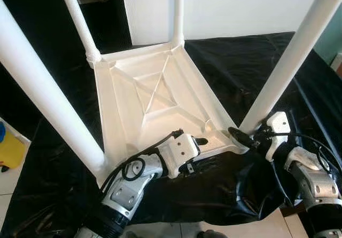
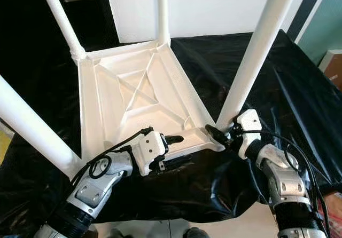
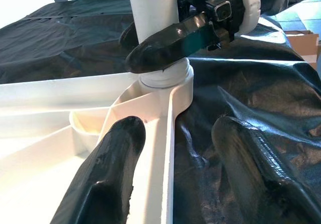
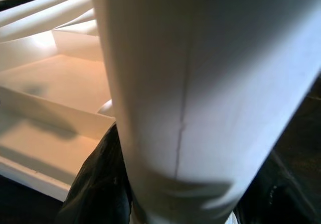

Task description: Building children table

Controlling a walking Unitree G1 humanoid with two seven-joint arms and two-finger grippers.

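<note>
The main risk is at the near right leg (image 1: pixel 291 56). The right gripper (image 2: pixel 220 133) is clenched around the base of this leg, just where it enters its corner socket, and if the leg is not fully seated, a pull or twist there could tilt it or lift that corner of the table (image 1: pixel 155 96). The black sheet (image 1: pixel 251 62) under the table looks smooth and wrinkled, so the whole table could slide when one arm pushes. The left gripper (image 1: pixel 199 141), in the lower centre of the frame, is released: in the left wrist view its two fingers (image 3: pixel 108 169) stand apart on either side of the table's near edge, one over the white underside and one over the sheet, so it does not steady anything yet.

The table lies upside down in the middle of the frame, white plastic, with crossed ribs on its underside. Four white round legs stand up from its corners.
</note>
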